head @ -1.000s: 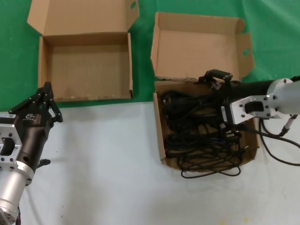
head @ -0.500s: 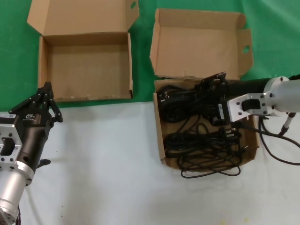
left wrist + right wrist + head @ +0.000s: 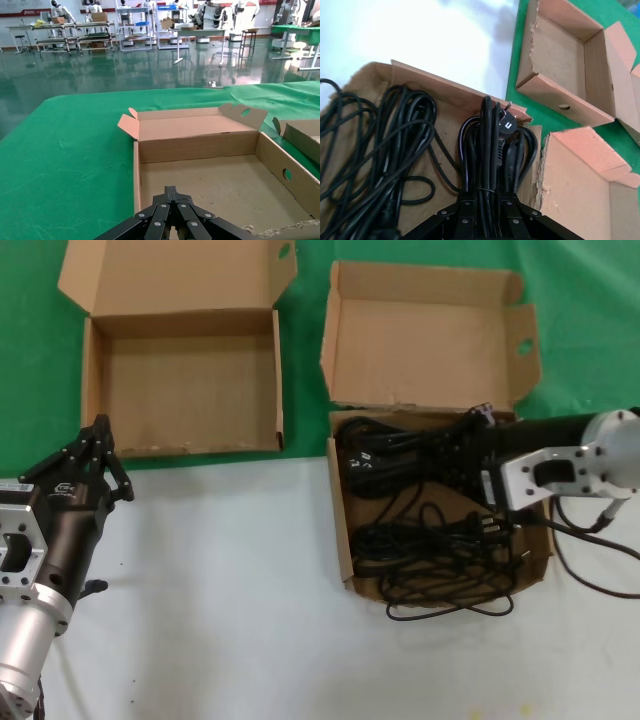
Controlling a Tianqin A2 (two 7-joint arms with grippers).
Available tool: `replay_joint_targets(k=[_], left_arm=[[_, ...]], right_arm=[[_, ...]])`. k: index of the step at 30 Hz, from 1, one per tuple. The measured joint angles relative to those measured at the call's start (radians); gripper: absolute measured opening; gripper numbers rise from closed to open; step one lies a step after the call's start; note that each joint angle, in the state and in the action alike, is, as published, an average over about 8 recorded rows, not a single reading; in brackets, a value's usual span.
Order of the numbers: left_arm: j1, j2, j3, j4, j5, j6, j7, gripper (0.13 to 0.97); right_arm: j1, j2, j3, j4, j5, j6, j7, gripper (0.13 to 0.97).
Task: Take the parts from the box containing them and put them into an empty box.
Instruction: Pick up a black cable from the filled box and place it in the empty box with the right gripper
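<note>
right gripper (image 3: 487, 212) fingers clamp a long looped black cable bundle (image 3: 492, 150), its moulded plug ahead of the tips, inside the squarish ragged-creased cardboard box (image 3: 340, 530). loose cable coils (image 3: 440, 560) lie beside them. left gripper (image 3: 170, 230) fingers are pinched together near the wide, ragged-edged, corrugated box (image 3: 95, 390).
</note>
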Motion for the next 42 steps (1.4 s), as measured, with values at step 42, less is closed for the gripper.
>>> replay_joint_targets(k=[42], left_arm=[[0.000, 0.000, 0.000, 0.000, 0.000, 0.000, 0.000, 0.145]], right_arm=[[0.095, -0.082, 0.045, 0.174, 0.023, -0.051, 0.210, 0.206]])
